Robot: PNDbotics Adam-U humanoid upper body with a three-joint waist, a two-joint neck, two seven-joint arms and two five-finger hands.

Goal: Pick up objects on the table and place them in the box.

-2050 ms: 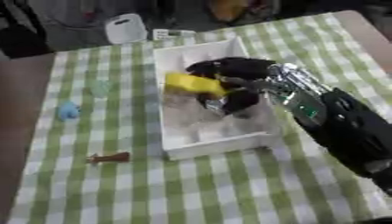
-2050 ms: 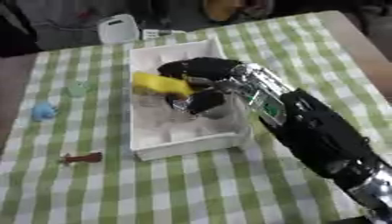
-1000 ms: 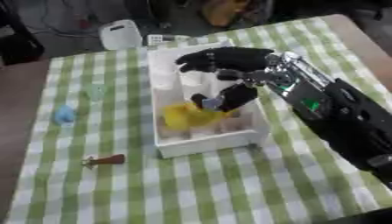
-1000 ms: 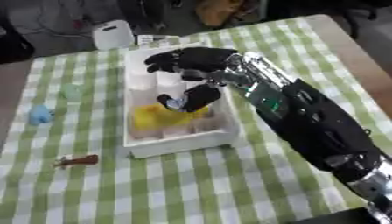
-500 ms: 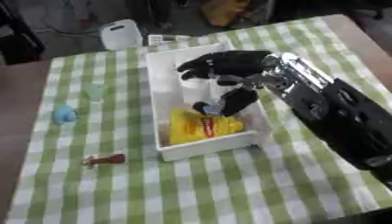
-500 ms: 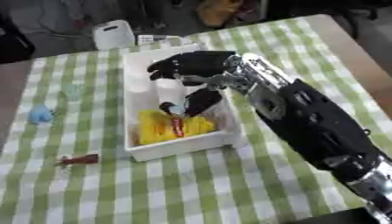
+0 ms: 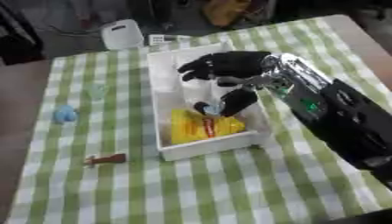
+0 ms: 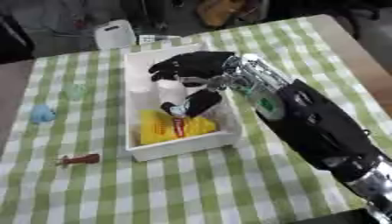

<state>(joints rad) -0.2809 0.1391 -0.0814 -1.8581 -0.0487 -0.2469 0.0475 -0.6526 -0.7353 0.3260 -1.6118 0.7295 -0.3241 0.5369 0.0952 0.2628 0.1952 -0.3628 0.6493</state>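
"So, where is the robot's right hand [image 7: 222, 72]?"

"Over the white box [image 7: 165, 87], reaching in from the right side. Its fingers are spread out and it has nothing in it. The thumb points down into the box."

"What is in the box?"

"A yellow packet [image 7: 201, 127] with a bit of red on it. It lies flat at the near end of the box, just under the thumb. I cannot tell if the thumb touches it. There is also something small and pale near the thumb tip, but I cannot tell what it is."

"What is on the table [image 7: 229, 183]?"

"A green and white checked cloth covers it. Left of the box sit a small blue thing [image 7: 65, 113] and a pale green thing [image 7: 96, 90]. A little brown thing [image 7: 106, 159] lies nearer, by the box's front corner. A white plastic thing stands beyond the far edge."

"And the left hand?"

"It does not show."
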